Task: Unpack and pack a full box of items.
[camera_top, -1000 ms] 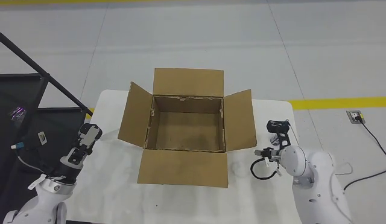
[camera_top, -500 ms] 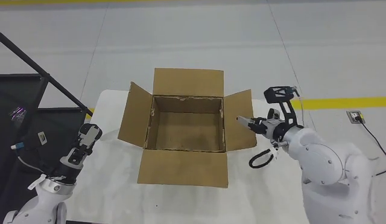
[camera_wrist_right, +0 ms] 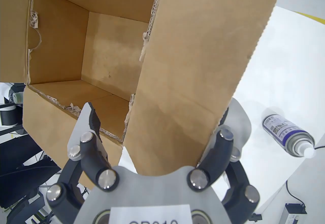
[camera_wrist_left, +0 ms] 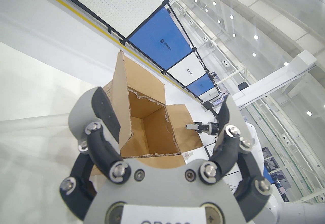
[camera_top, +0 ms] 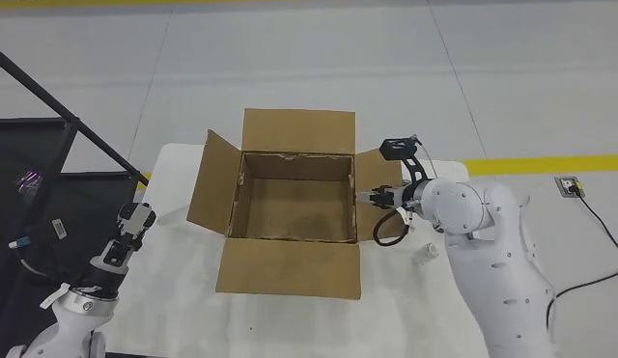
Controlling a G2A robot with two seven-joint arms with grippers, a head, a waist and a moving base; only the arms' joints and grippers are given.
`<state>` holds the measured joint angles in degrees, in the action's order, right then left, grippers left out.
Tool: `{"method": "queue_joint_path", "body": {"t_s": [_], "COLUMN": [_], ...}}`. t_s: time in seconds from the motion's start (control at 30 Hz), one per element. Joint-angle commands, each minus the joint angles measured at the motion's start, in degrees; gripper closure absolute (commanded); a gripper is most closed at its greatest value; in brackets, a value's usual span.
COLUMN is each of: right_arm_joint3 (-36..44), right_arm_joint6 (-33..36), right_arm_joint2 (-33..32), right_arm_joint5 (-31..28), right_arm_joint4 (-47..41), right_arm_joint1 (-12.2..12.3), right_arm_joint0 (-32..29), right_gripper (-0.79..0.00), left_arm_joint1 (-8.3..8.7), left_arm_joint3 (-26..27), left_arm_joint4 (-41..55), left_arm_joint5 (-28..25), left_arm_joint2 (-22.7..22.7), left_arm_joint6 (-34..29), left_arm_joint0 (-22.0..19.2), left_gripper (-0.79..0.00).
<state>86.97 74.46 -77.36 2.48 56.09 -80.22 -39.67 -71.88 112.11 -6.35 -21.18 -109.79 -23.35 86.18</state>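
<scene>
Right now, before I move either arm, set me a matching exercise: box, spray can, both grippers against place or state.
1 cardboard box
2 spray can
3 right gripper
4 left gripper

A open, by the table's left edge
B standing on the table, right of the box
C open, at the box's right flap
D flaps spread, nothing inside

Pairs: 1-D, 2-B, 3-C, 4-A

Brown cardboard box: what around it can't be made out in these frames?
- Right wrist view: the right flap of the brown cardboard box partly covers one fingertip of the right gripper, so contact is unclear.
- Top view: the purple-labelled, white-capped spray can is too small to make out.
- Left wrist view: the box's own walls hide its floor.
</scene>
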Motion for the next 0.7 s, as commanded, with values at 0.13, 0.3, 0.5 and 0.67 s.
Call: {"method": "queue_joint_path", "body": {"t_s": [0.13,0.3,0.5,0.67], "right_arm_joint3": [-0.6,6.7,21.9,27.0], "right_arm_joint6": [-0.6,-0.6,3.6,6.9], "right_arm_joint2": [1.2,-1.2,-6.8,-9.4], "right_arm_joint5": [0.2,2.1,4.0,3.2], "right_arm_joint4": [-0.3,3.8,12.1,15.4], "right_arm_joint1": [0.2,1.1,2.7,3.5], "right_arm_joint0": [0.4,-2.5,-12.5,-19.5], "right_gripper": [-0.785,-0.785,-0.785,-0.785], "left_arm_joint1": [0.00,0.00,0.00,0.00], "left_arm_joint3": [0.0,0.0,0.0,0.0], "left_arm_joint4": [0.0,0.0,0.0,0.0], "left_arm_joint5": [0.0,0.0,0.0,0.0], "left_arm_joint2": [0.0,0.0,0.0,0.0], "left_arm_joint6": [0.0,0.0,0.0,0.0], "left_arm_joint0": [0.0,0.0,0.0,0.0], "left_gripper": [-0.785,-0.785,-0.785,-0.785]}}
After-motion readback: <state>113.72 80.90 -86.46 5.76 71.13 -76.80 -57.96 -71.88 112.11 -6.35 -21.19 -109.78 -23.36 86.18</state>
